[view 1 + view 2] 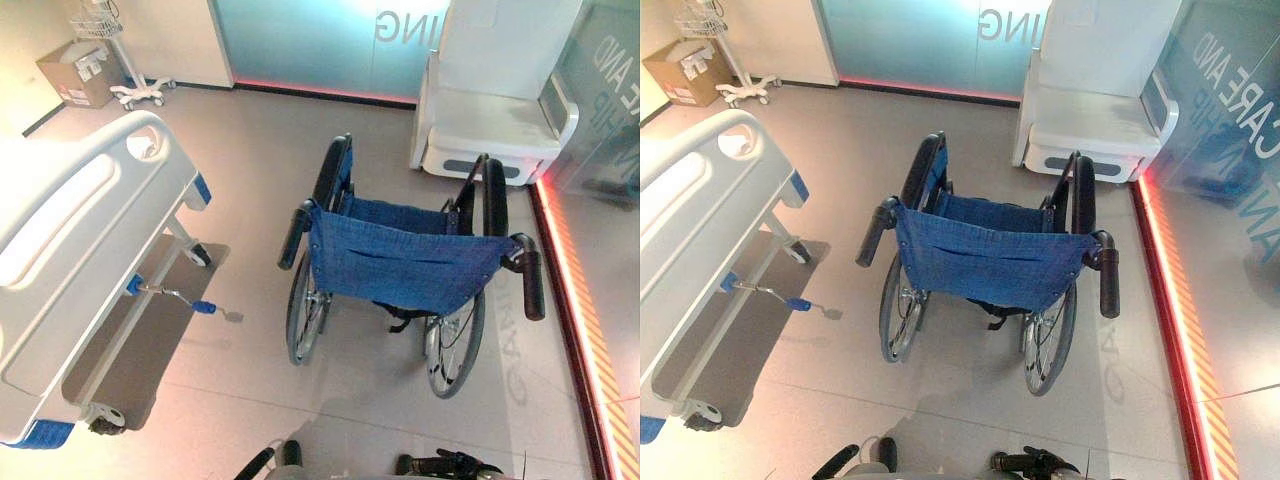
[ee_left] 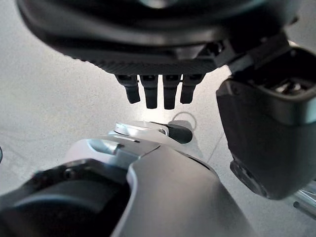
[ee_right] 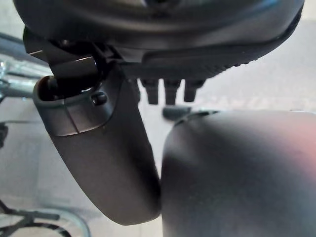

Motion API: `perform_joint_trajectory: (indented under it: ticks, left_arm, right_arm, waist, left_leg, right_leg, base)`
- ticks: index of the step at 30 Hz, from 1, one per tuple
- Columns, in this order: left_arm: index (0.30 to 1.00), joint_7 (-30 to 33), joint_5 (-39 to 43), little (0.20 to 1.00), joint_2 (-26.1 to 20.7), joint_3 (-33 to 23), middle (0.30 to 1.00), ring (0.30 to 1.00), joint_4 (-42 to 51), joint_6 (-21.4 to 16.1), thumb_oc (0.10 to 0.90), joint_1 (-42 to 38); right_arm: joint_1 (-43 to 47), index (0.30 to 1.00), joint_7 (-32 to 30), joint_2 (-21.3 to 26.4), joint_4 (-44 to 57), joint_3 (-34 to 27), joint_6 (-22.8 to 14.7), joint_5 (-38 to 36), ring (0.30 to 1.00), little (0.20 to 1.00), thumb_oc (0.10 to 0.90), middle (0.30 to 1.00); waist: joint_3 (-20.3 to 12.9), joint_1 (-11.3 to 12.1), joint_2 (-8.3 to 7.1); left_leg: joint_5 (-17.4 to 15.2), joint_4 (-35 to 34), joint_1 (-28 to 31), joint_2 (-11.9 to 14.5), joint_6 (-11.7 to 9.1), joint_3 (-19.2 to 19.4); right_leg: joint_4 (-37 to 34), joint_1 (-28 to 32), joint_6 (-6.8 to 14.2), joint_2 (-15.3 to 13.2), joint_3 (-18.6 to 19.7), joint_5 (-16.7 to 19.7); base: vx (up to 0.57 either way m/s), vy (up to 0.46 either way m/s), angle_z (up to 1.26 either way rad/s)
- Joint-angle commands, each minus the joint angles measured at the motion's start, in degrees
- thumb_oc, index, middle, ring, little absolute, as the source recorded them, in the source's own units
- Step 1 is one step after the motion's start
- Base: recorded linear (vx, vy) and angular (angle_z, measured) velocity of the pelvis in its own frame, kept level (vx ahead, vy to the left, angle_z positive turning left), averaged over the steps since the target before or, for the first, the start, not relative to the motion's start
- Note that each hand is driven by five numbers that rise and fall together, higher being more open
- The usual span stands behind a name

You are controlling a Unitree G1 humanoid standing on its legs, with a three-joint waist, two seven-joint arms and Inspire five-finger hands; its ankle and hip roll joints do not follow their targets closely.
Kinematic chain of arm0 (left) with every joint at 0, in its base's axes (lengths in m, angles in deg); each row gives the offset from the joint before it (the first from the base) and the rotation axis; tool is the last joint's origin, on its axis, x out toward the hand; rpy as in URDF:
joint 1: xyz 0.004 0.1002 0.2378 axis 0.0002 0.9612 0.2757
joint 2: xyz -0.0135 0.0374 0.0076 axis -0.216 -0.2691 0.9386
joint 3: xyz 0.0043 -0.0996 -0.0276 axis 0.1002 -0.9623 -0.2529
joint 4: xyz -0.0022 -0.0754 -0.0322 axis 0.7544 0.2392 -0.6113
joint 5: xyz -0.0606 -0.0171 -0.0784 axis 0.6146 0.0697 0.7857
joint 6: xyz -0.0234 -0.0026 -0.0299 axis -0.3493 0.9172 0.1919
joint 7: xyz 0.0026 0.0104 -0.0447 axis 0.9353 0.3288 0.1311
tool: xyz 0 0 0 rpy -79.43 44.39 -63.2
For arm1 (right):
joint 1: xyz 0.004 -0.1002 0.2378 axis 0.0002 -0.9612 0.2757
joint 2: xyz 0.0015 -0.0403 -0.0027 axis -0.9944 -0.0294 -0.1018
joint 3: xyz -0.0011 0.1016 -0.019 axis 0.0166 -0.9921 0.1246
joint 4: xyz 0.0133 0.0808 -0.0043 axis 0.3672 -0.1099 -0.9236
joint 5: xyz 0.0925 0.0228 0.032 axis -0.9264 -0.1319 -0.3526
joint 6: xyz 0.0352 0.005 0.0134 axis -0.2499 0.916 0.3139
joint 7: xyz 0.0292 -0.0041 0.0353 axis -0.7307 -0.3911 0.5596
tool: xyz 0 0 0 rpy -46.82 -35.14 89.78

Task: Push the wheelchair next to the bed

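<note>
Wheelchair (image 1: pixel 400 265) stood ahead of both robot hands, push handles facing robot, untouched. Bed (image 1: pixel 90 250) lay to wheelchair's left. Left robot hand (image 2: pixel 158 89) and right robot hand (image 3: pixel 168 89): fingers relaxed, holding nothing. Neither hand clearly nearer.

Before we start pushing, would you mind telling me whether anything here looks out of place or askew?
Nothing stands out. The wheelchair stands upright on the floor, apart from the bed, with both push handles free and a crank handle sticking out beneath the bed frame.
</note>
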Motion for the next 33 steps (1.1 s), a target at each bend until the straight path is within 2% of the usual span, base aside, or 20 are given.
perform_joint_trajectory:
  ticks: [1,12,22,25,30,33]
  left_arm:
    - [0.9,-0.59,1.52,0.9,4.24,1.82,0.9,0.9,-2.8,0.94,0.8,-5.19]
    - [0.9,0.3,2.07,0.9,4.05,1.13,0.9,0.9,-3.15,-0.13,0.8,-4.99]
    - [0.9,0.17,4.95,0.9,3.28,-0.34,0.9,0.9,-2.1,-2.28,0.8,-5.17]
    - [0.9,0.12,4.93,0.9,3.13,-0.64,0.9,0.9,-1.41,-2.55,0.8,-5.21]
    - [0.9,-0.95,7.29,0.9,1.6,-1.62,0.9,0.9,0.9,-2.74,0.8,-5.64]
    - [0.9,-1.3,7.8,0.9,-0.19,-3.01,0.9,0.9,5.64,-2.27,0.8,-5.22]
  right_arm:
    - [-2.08,0.9,-2.25,-0.31,-1.46,2.84,2.01,-0.46,0.9,0.9,0.8,0.9]
    - [-2.52,0.9,-2.36,-0.46,-0.72,3.16,2.47,-0.57,0.9,0.9,0.8,0.9]
    - [-2.86,0.9,-2.83,0.14,0.46,3.22,2.79,-0.35,0.9,0.9,0.8,0.9]
    - [-3.01,0.9,-3.64,0.57,1.51,2.63,2.77,-2.81,0.9,0.9,0.8,0.9]
    - [-3.28,0.9,-6.16,2.3,5.1,0.48,0.48,-8.08,0.9,0.9,0.8,0.9]
    - [-3.8,0.9,-9.39,4.24,8.81,-3.36,-1.51,-12.74,0.9,0.9,0.8,0.9]
  waist:
    - [0.71,-1.21,2.31]
    - [0.4,-1.11,1.87]
    - [0.17,-1.41,2.3]
    - [0.21,-1.53,2.42]
    - [0.32,-1.87,2.48]
    - [0.23,-1.96,2.48]
  left_leg:
    - [-4.59,0.2,0.78,-2.6,2.35,0.14]
    - [-4.75,0.2,0.97,-2.5,2.34,0.12]
    - [-4.76,0.2,1.19,-2.51,2.13,-0.02]
    - [-4.68,0.2,1.32,-2.44,2.07,0.04]
    - [-4.53,0.2,1.47,-2.35,2.01,0.11]
    - [-4.53,0.2,1.65,-2.17,2.05,0.38]
  right_leg:
    - [2.88,-2.65,-2.22,0.72,-0.33,0.32]
    - [2.62,-2.25,-2.37,0.88,-0.35,0.17]
    - [2.43,-1.98,-2.38,0.87,-0.19,0.11]
    - [2.58,-1.9,-2.37,0.86,-0.17,0.02]
    - [2.59,-1.88,-2.23,0.92,0.05,0.16]
    - [2.57,-1.77,-2.16,1.04,0.09,0.2]
  base:
    - [0.0,0.0,0.0]
    - [0.0,0.0,0.0]
    - [0.0,0.0,0.0]
    - [0.0,0.0,0.0]
    - [0.0,0.0,0.0]
    - [0.0,0.0,0.0]
